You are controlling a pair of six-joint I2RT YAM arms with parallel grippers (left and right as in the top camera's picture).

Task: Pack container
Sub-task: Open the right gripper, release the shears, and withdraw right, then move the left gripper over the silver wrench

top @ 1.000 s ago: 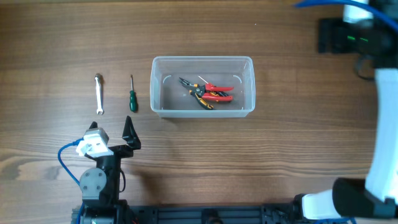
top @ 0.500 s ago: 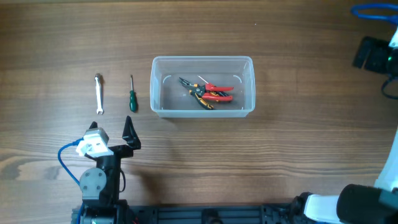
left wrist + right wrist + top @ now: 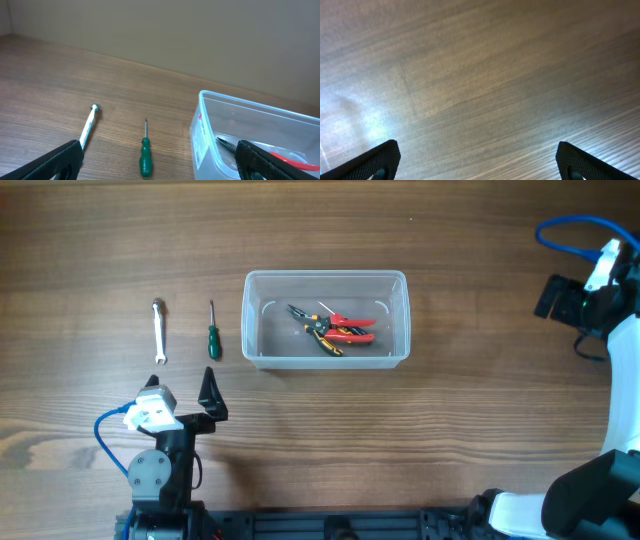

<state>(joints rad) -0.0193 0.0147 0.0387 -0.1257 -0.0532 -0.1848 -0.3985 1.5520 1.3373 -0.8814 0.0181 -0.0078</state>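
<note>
The clear plastic container stands mid-table and holds red-handled pliers and orange-and-black pliers. A green-handled screwdriver and a silver wrench lie on the table to its left. My left gripper is open and empty, raised near the front, just short of the screwdriver. The left wrist view shows the screwdriver between the open fingers, the wrench to the left and the container to the right. My right gripper is open and empty at the far right, above bare wood.
The wooden table carries nothing else. The left arm's base sits at the front edge. The right arm's base is at the front right, and its blue cable loops above the wrist.
The right arm has swung from the far right corner toward the front along the table's right edge. The left arm and all the tools have not moved.
</note>
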